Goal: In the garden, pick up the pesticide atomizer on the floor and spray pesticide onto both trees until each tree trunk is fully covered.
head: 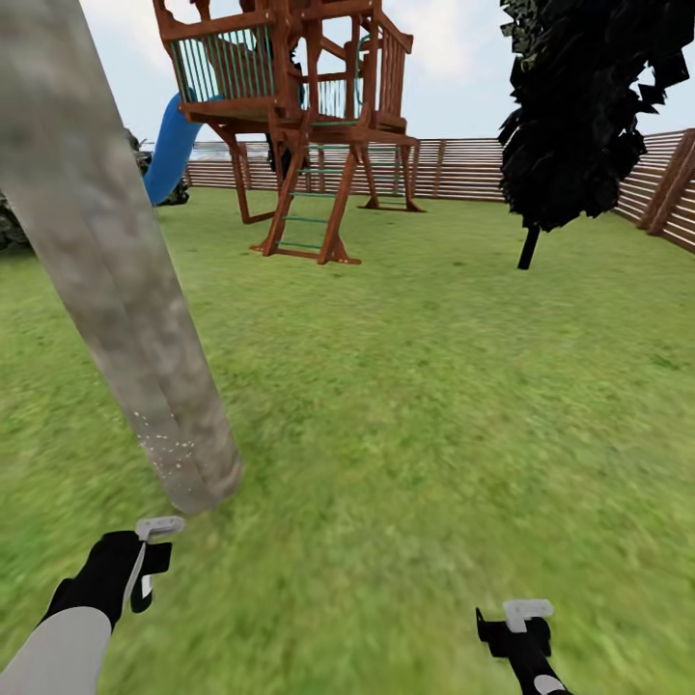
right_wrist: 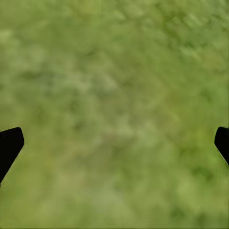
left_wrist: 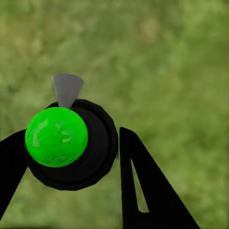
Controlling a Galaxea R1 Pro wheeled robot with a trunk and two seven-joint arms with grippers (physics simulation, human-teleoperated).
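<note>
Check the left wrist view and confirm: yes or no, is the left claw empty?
No: the left claw has its dark fingers on either side of a black round atomizer with a bright green ball top, above blurry green grass.

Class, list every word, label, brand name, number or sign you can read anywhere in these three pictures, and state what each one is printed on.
None can be read.
Bright green round cap of the black atomizer in the left gripper: faint raised marks, too blurred to read.
Thick grey-brown tree trunk, brown slatted wooden fence and wooden play tower: no lettering.
</note>
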